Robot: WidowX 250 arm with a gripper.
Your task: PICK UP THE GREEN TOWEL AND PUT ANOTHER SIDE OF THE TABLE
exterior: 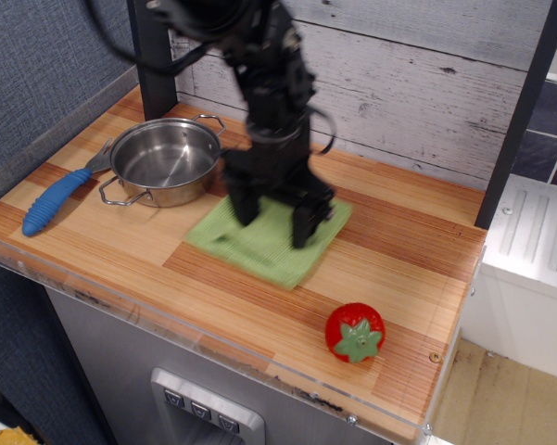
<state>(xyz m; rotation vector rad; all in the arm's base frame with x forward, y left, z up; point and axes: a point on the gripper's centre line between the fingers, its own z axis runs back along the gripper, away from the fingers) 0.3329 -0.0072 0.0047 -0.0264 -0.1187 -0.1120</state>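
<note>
The light lime-green folded square towel is located flat on the striped light and reddish-brown wood-plank table, near the middle of the surface, just right of the round stainless-steel pan. The left corner of the towel is seen close to the pan wall; contact cannot be confirmed. The black robot gripper is positioned directly over the towel, pointing down. The two fingers are spread apart, with one fingertip toward the towel's rear left and the other toward its right side. Both tips are blurred, so contact with the cloth cannot be determined. A blue-handled utensil is placed left of the pan. A red strawberry-shaped toy is set near the front edge, well apart from the towel.
</note>
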